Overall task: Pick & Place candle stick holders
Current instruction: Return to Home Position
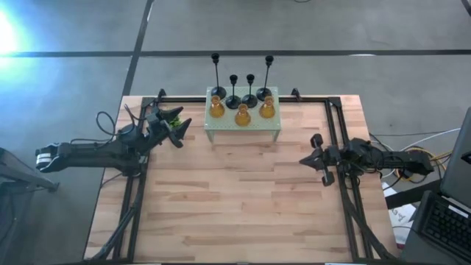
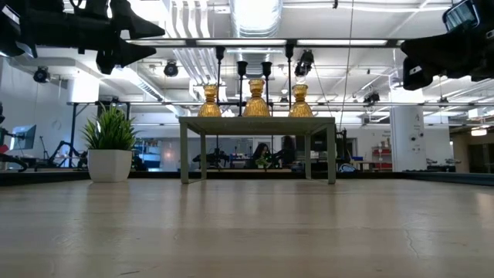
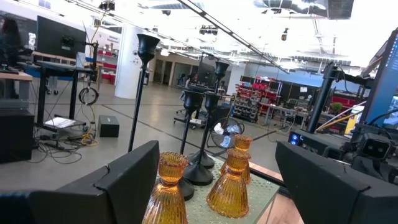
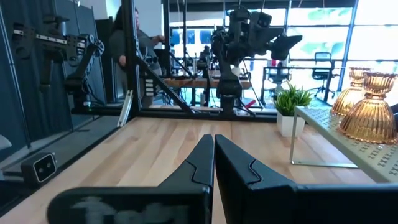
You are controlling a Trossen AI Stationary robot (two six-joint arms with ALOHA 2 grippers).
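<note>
A pale green perforated stand (image 1: 243, 126) at the table's far middle bears the candle stick holders. Three amber glass ones (image 1: 243, 115) stand in a row along its near part. Behind them stand several black ones with thin stems (image 1: 233, 99), the outer two tallest. My left gripper (image 1: 175, 120) hovers open to the left of the stand, above the table, and looks toward the holders (image 3: 229, 186). My right gripper (image 1: 318, 158) hangs shut near the table's right edge, clear of the stand (image 4: 348, 140), with nothing between its fingers (image 4: 214, 163).
A small green potted plant (image 2: 110, 147) in a white pot stands on the table left of the stand, below my left gripper. Black frame rails (image 1: 335, 147) run along the table's left, right and far sides. Bare wood (image 1: 235, 199) lies in the middle and near part.
</note>
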